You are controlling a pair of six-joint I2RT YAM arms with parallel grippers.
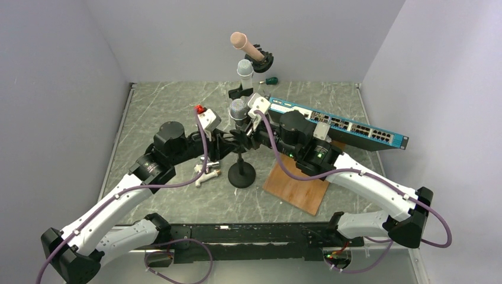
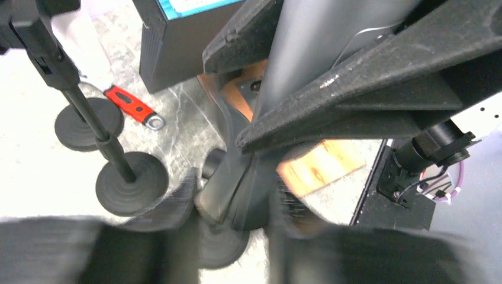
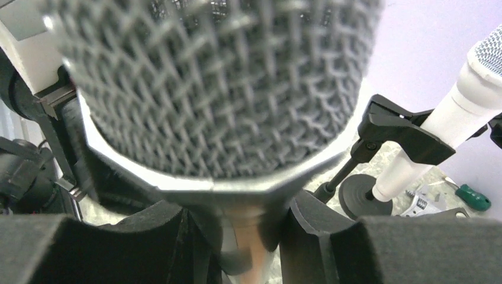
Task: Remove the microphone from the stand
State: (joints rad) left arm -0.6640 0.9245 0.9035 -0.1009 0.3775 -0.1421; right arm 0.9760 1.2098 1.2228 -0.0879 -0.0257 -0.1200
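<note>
The microphone (image 1: 238, 110), with a grey mesh head and a dark body, stands upright on a black stand with a round base (image 1: 241, 175) at the table's middle. My right gripper (image 1: 253, 126) is shut on the microphone's body just under the head. In the right wrist view the mesh head (image 3: 219, 83) fills the frame and the body runs down between the foam fingers (image 3: 322, 236). My left gripper (image 1: 228, 140) is shut on the stand's clip and pole. In the left wrist view the clip (image 2: 228, 189) sits between blurred fingers, and the microphone's body (image 2: 308, 47) rises above it.
A white microphone (image 1: 245, 70) and a pinkish one (image 1: 244, 43) stand on their own stands behind. A blue network switch (image 1: 337, 124) and a wooden board (image 1: 296, 186) lie to the right. A red-handled tool (image 2: 133, 106), a green screwdriver (image 1: 271, 80) and a white tool (image 1: 207, 175) lie nearby.
</note>
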